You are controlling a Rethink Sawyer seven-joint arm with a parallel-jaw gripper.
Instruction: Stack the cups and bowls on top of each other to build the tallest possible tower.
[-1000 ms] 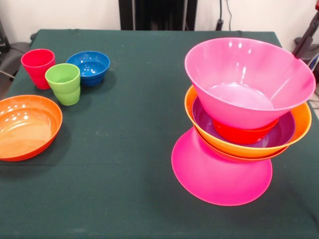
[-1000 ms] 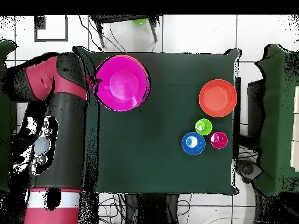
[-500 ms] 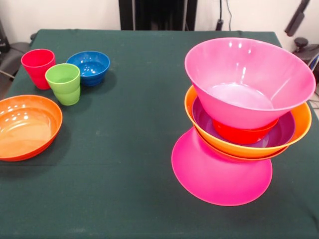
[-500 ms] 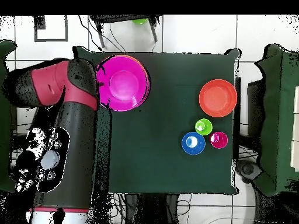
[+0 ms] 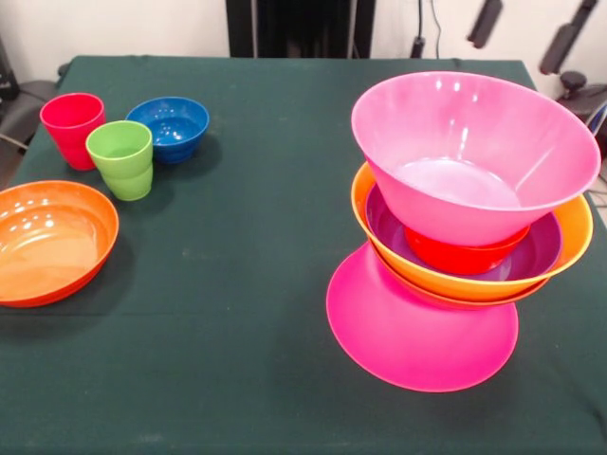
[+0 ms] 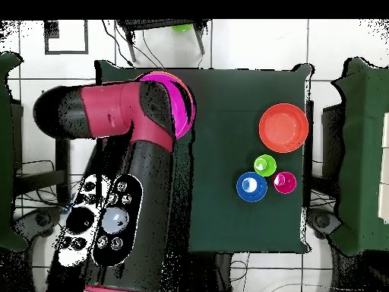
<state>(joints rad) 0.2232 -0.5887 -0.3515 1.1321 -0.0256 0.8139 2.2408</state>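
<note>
The tower stands at the right of the front view: an upturned hot pink bowl [image 5: 422, 327] as base, a large orange bowl [image 5: 572, 232], a purple bowl [image 5: 536, 254], a small red-orange bowl [image 5: 465, 256] and a large hot pink bowl [image 5: 474, 152] on top. The red cup [image 5: 73, 128], the lime green cup [image 5: 121, 158] and the small blue bowl [image 5: 169, 128] stand at the left, near a shallow red-orange bowl [image 5: 52, 242]. Two dark pieces of the arm's end [image 5: 567, 33] show at the top edge behind the tower. The gripper is open.
In the overhead view the red and black arm [image 6: 144, 152] reaches over the tower and leaves only a pink rim [image 6: 185, 103] showing. The shallow bowl [image 6: 283, 128], green cup [image 6: 264, 165], blue bowl [image 6: 251, 186] and red cup [image 6: 285, 182] sit at the right.
The arm has swung across in the overhead view and now covers most of the tower. In the front view a second dark piece has appeared at the top edge. Bowls and cups have not moved.
</note>
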